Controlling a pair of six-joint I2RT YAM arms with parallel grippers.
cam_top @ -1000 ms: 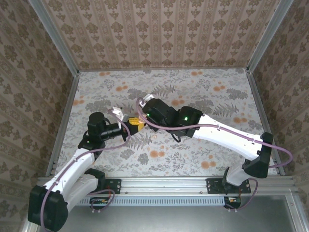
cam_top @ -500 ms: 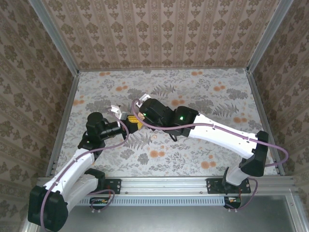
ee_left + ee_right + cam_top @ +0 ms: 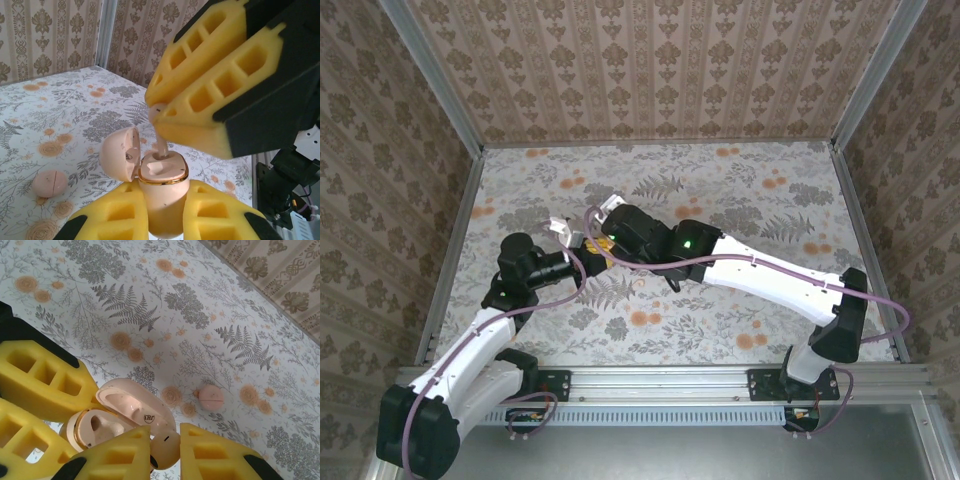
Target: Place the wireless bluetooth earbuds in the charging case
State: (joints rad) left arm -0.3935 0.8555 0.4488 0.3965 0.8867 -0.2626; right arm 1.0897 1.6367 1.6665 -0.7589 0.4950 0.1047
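— Control: Report, left to right.

— Operator: At lower left of the left wrist view, a round pink puck (image 3: 50, 182) lies on the table (image 3: 30, 125), well apart from the work. I cannot tell what it is. At lower centre, my left gripper (image 3: 164, 212) is clamped on the charging case (image 3: 164, 172), which stands upright with its lid (image 3: 119, 160) hinged open to the left. At upper right, my right gripper (image 3: 156, 111) pinches an earbud (image 3: 160, 146).

— Control: Alignment?

— Operator: The case lies directly below the earbud. The stem is near vertical, its tip at the socket mouth. I judge a straight downward push is called for.

— Control: Markings?

— Operator: There is a small logo (image 3: 149, 417) inside the lid in the right wrist view. I cannot read it.
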